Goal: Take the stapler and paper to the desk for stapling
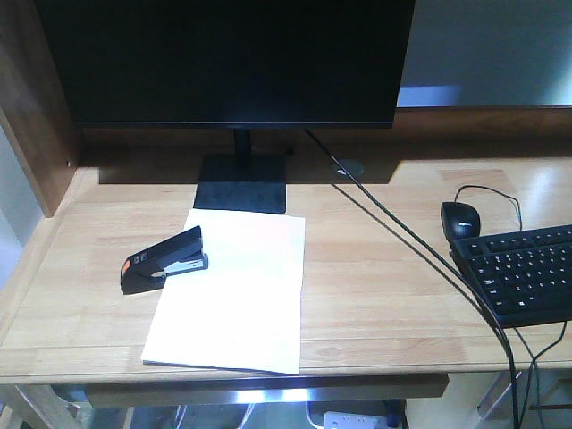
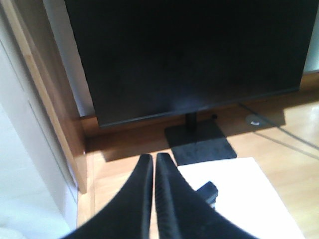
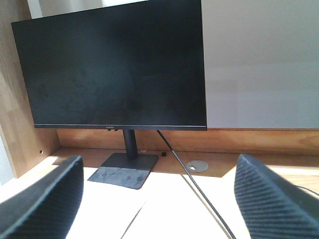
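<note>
In the front-facing view, a wide light-brown wooden counter point(image 1: 375, 268) with plank grain is seen. A large plain white rectangular sheet of paper point(image 1: 237, 295) lies flat on it, just in front of the base of a big black flat monitor point(image 1: 228, 58). A small black desk stapler with an orange-red patch point(image 1: 165, 260) rests at the sheet's 9 o'clock edge, its front end on the paper and its rear end on the bare wood. At 3 o'clock from the paper, well apart, a black computer mouse point(image 1: 461, 218) and a black keyboard point(image 1: 523, 268) are found. No arm is seen here.

In the left wrist view, the left gripper's black fingers point(image 2: 144, 191) are pressed nearly together with nothing between them. The paper point(image 2: 249, 199) lies at 4 o'clock of them, with the stapler's tip point(image 2: 210, 191) showing just beside them.

In the right wrist view, the right gripper's textured black fingers point(image 3: 45, 204) are spread wide apart and hold nothing; the monitor point(image 3: 114, 64) is seen at 12 o'clock.
</note>
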Tool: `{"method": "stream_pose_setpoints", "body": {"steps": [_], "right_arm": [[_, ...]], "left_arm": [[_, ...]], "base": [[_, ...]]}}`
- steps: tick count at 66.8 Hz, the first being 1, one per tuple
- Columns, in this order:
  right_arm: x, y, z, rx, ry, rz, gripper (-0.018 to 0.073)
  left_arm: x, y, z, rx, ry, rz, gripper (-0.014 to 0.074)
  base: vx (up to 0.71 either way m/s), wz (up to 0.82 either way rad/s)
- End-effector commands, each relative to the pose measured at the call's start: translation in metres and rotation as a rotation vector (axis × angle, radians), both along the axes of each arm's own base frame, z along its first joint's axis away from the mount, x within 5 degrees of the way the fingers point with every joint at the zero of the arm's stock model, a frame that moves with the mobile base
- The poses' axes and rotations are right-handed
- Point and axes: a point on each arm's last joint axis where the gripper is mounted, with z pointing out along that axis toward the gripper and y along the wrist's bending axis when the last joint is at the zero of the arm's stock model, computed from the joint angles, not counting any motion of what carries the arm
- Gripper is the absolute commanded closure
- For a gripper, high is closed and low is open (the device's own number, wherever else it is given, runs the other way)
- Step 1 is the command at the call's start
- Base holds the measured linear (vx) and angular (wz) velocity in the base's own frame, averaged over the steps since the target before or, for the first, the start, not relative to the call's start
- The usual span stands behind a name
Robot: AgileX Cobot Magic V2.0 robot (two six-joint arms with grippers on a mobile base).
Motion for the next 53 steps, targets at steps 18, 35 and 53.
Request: {"method": "stream_pose_setpoints", "body": {"steps": [18, 35, 53], "right_arm": [[-0.001, 0.002, 0.012, 0.007, -0.065, 0.024, -0.0018], [-0.001, 0.002, 0.012, 0.007, -0.065, 0.024, -0.0018], [-0.001, 0.002, 0.012, 0.001, -0.07, 0.025, -0.0018]], "left_arm": [[-0.044, 0.004, -0.08, -0.025, -0.184, 0.049, 0.0603], [-0.058, 0.005, -0.129, -0.079, -0.244, 0.061, 0.0603], [-0.057, 0.005, -0.145, -0.088, -0.24, 0.068, 0.0603]], "base": [[0.0, 0.0], [0.0, 0.0], [0.0, 0.0]]}}
